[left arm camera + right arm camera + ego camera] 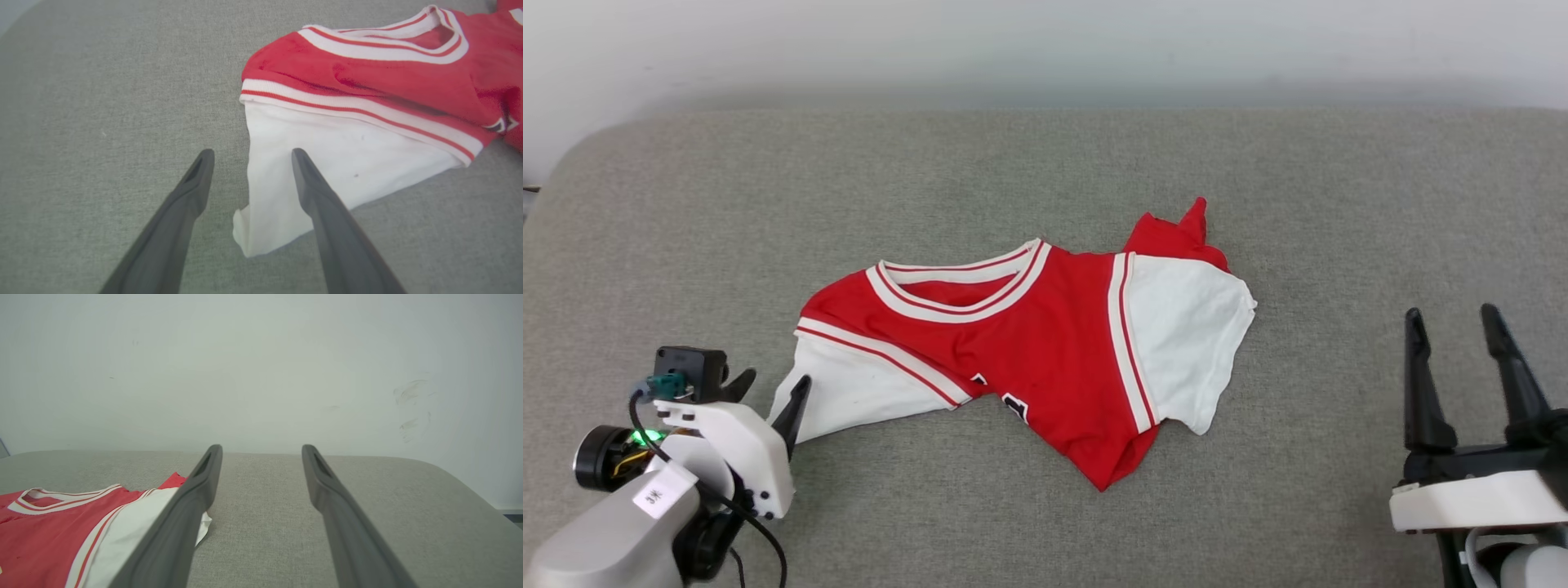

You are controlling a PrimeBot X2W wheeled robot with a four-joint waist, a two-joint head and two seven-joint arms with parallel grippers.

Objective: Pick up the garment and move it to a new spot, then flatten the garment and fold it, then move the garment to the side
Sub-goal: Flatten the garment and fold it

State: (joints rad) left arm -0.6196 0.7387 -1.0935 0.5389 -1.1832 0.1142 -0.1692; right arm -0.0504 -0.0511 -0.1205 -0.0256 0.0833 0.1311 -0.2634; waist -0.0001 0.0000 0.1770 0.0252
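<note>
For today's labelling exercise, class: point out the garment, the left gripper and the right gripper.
garment (1045, 343), head view, red chest panel.
left gripper (251, 152), left wrist view, midway between its fingertips.
right gripper (1451, 310), head view, midway between its fingertips.

The garment (1045, 343) is lying mid-pad (1045, 163) — left gripper (776, 377) hovering at its left end, right gripper (1450, 313) sitting well apart, rightward.

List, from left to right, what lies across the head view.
left gripper → garment, with one white sleeve, the red body, then the other white sleeve → right gripper
</note>
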